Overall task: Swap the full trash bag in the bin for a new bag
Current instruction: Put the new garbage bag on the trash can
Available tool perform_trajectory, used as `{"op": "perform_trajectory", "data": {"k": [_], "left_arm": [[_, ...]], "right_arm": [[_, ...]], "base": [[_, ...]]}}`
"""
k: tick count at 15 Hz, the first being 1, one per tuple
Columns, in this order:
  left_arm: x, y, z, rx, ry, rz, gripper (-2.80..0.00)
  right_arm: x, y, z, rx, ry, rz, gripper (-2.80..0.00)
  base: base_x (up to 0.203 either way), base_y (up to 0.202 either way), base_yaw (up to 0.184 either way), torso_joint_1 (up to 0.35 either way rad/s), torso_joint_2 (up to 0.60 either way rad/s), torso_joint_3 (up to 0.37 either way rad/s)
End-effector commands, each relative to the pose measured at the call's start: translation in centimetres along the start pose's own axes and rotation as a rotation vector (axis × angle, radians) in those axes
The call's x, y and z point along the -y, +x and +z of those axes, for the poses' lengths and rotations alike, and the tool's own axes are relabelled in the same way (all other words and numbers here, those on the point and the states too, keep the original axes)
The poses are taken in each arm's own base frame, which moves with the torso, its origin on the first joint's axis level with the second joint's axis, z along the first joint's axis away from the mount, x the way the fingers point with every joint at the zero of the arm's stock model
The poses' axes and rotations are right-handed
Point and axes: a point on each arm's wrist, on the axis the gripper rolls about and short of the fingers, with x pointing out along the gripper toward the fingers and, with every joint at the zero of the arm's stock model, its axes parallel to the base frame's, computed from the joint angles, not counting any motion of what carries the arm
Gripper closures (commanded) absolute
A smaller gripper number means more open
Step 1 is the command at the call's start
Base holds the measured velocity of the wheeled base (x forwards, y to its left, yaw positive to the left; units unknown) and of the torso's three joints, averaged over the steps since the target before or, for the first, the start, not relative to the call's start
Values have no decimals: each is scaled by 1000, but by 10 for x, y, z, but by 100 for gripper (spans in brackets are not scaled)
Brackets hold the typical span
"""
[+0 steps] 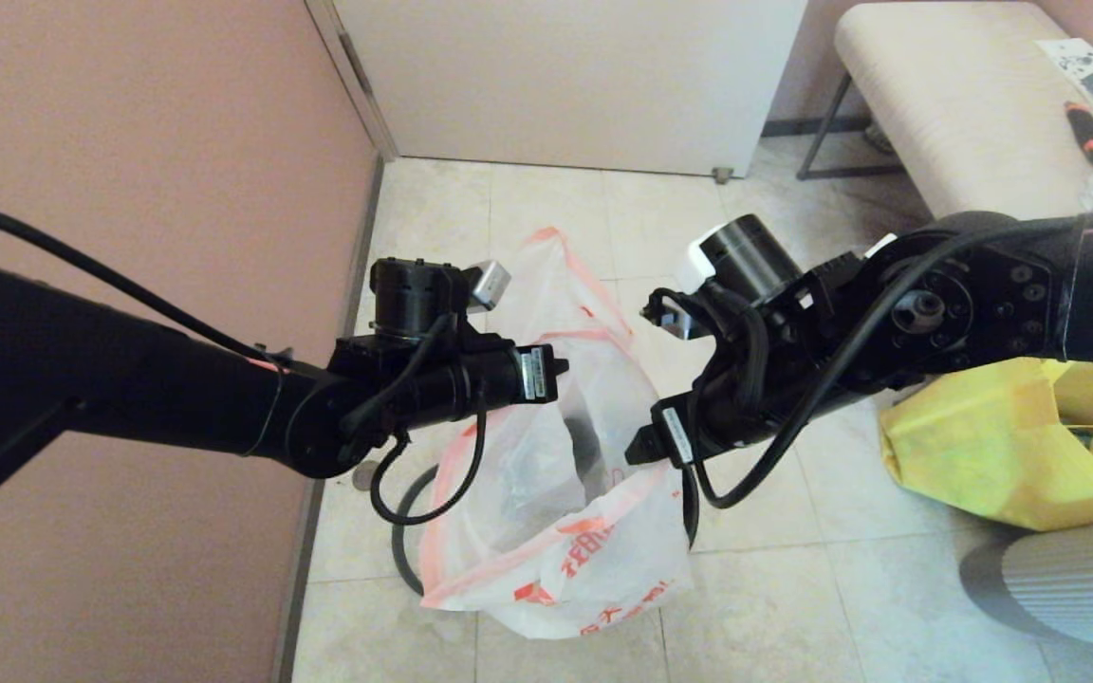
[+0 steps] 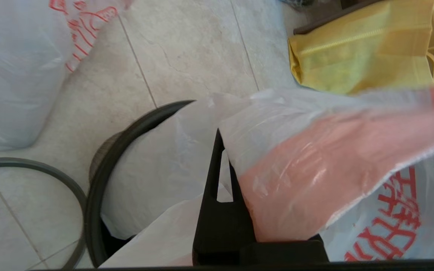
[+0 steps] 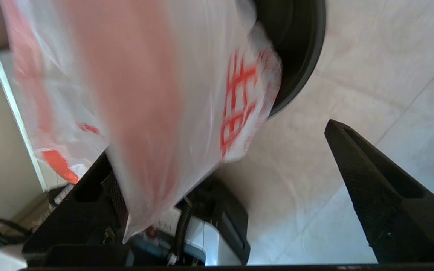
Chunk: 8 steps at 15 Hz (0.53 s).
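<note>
Only the left tool holds the new bag (image 1: pixel 546 474) over the bin (image 2: pixel 100 177) — left tool (image 2: pixel 222 169) clamped on its rim, right tool (image 3: pixel 217 165) spread apart.

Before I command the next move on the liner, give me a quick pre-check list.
1. The bin is uncovered under the new bag: ok, plastic already dips inside the rim.
2. The grey ring is off the bin: ok, it lies on the floor beside it.
3. Right gripper grip: not ok, its jaws are wide open and the bag is only draped over one finger.
4. Left gripper hold on the bag: ok, its jaws are shut on the plastic.
5. The yellow tote is out of the way: ok, it stands apart from the bin.
</note>
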Motion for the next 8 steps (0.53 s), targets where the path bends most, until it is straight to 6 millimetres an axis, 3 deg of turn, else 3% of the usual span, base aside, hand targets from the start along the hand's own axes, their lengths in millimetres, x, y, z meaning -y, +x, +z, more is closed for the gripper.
{"op": "perform_trajectory", "data": {"k": [1, 4, 5, 8], "left_arm": [[0, -1, 1, 6, -1, -1, 0], [0, -1, 2, 7, -1, -2, 0], [0, -1, 1, 4, -2, -1, 0], [0, 1, -2, -13, -3, -21, 0]], "right_arm": [[-3, 10, -10, -47, -7, -21, -280], [-5, 22, -15, -74, 11, -59, -280], [-5, 24, -15, -76, 15, -60, 0], [-3, 27, -16, -90, 42, -63, 0]], "base": [[0, 0, 0, 0, 0, 0], [0, 0, 0, 0, 0, 0], [0, 0, 0, 0, 0, 0], [0, 0, 0, 0, 0, 0]]}}
